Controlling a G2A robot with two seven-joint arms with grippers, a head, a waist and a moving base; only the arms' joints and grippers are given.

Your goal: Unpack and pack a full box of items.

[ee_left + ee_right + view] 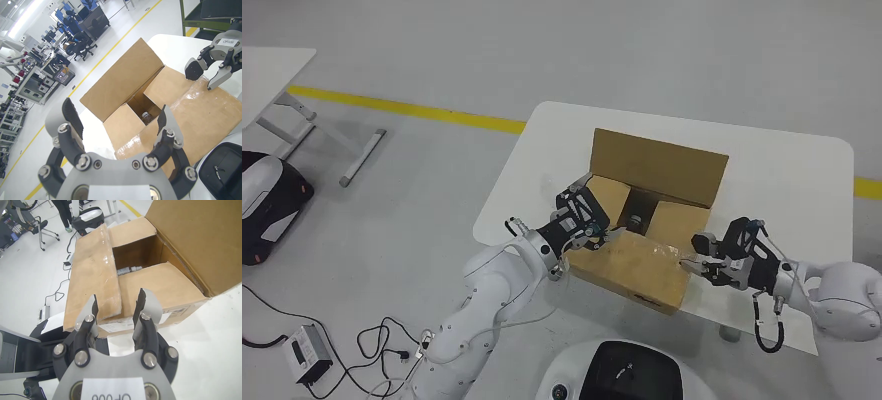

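Box: Your box [642, 262] sits on the white tabletop [782, 150], close to the edge nearest the robot, and it's half closed.
Far flap: The far flap [657, 165] stands upright along the back of the box.
Taped flap: The taped flap [94, 275], glossy along its edge, lies folded flat over the front half of the top.
End flaps: Both end flaps [124, 121] are folded inward, and you've got a dark gap left between them in the middle.
Bottle: Look down through that gap and there's a bottle [146, 116] with a white cap inside the box.
Left end effector: Your left end effector [115, 106] is at the box's left end, released and holding nothing. Its fingers are spread wide, one above the taped flap's corner and the other out past the side of the box.
Right end effector: Your right end effector [118, 294] is at the right end, also released. The short end of the taped flap lies between its fingers, and you can't tell whether they touch the cardboard.
Floor: A yellow line [402, 108] runs across the floor beyond the tabletop.
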